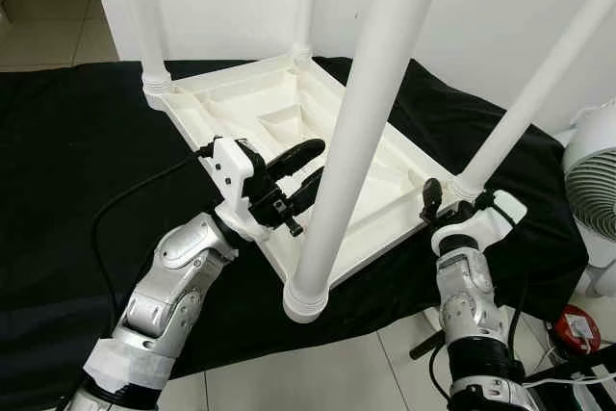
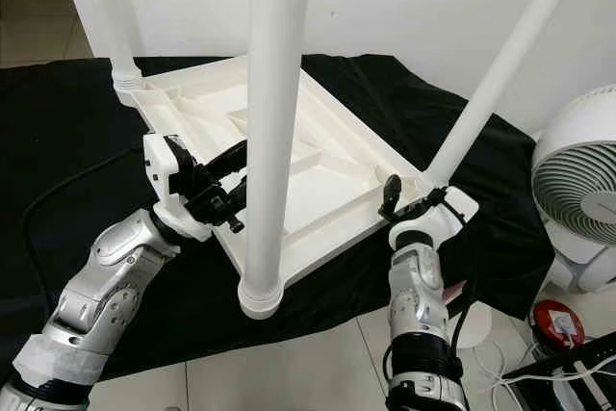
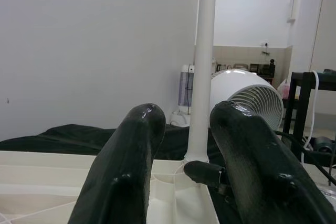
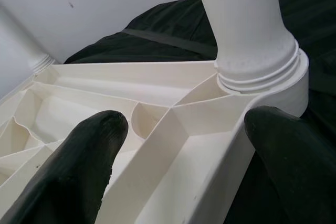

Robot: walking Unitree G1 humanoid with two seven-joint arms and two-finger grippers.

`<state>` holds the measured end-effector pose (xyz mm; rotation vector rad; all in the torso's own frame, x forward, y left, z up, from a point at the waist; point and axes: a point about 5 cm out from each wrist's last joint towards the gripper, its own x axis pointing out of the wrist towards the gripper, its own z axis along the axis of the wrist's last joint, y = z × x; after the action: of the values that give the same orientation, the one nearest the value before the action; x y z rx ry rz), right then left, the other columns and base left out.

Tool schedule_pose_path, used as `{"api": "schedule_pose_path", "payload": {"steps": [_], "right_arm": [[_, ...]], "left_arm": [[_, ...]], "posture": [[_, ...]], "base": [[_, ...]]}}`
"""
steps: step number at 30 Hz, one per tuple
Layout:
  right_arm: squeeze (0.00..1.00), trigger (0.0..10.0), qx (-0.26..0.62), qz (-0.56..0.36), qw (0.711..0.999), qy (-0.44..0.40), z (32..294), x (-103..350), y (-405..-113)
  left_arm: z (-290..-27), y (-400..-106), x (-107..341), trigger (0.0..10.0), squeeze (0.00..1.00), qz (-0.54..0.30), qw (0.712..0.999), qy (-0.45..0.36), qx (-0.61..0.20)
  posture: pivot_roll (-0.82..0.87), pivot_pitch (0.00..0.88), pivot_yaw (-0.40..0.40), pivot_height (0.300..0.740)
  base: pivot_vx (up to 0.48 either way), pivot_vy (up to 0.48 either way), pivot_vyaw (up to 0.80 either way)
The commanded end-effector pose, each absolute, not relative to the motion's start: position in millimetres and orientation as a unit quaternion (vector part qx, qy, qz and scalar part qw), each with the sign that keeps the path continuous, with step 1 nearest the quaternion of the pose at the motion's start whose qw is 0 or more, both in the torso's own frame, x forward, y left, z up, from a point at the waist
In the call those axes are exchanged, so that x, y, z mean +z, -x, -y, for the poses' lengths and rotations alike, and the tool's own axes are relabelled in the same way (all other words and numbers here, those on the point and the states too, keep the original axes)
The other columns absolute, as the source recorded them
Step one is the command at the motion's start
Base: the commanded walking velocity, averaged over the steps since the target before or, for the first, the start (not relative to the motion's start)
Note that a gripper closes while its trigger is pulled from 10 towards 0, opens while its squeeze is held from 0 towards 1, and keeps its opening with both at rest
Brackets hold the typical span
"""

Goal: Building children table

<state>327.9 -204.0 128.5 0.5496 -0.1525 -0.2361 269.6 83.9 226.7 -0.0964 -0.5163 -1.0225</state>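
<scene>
Tabletop [image 1: 289,108], white and upside down, lies on a black cloth [image 1: 67,161] in the middle of the frame. Its ribbed underside faces up. Its long side runs from the upper left of the frame down to the lower right. Four white legs stand up out of its corners. The near leg [image 1: 361,132] is the big one at the front, and the right leg [image 1: 539,84] leans toward the upper right.

The left gripper [image 1: 300,172] is spread wide, just left of the near leg, holding nothing. The right gripper [image 4: 184,145] is spread too, with one finger on each side of the tabletop's edge, right by the right leg's socket [image 4: 262,85].

All four legs look fitted, so I think the next job is turning the table over. Both grippers should pinch the edge firmly and lift together, slowly, so no leg bumps the white fan [image 1: 597,180] at the right.
</scene>
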Motion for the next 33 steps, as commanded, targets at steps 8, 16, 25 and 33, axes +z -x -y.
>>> {"api": "schedule_pose_path", "payload": {"steps": [8,16,25,33], "right_arm": [[0.0,10.0,-0.132,0.018,0.948,-0.29,210,117,-341],[0.0,10.0,-0.138,-0.014,0.952,-0.273,218,116,-351],[0.0,10.0,-0.1,-0.057,0.959,-0.257,211,110,-359],[0.0,10.0,-0.055,-0.101,0.965,-0.234,207,108,-369]], "left_arm": [[-76,-263,227,10.0,0.0,0.253,0.791,0.024,-0.556],[-69,-253,224,10.0,0.0,0.241,0.776,0.061,-0.58],[-55,-242,221,10.0,0.0,0.201,0.745,0.109,-0.626],[-47,-231,216,10.0,0.0,0.144,0.716,0.148,-0.667]], "posture": [[0.05,0.084,-0.075,0.74],[0.05,0.072,-0.081,0.74],[0.06,0.06,-0.083,0.74],[0.06,0.048,-0.079,0.74]], "base": [[0.0,0.0,0.0],[0.0,0.0,0.0],[0.0,0.0,0.0],[0.0,0.0,0.0]]}}
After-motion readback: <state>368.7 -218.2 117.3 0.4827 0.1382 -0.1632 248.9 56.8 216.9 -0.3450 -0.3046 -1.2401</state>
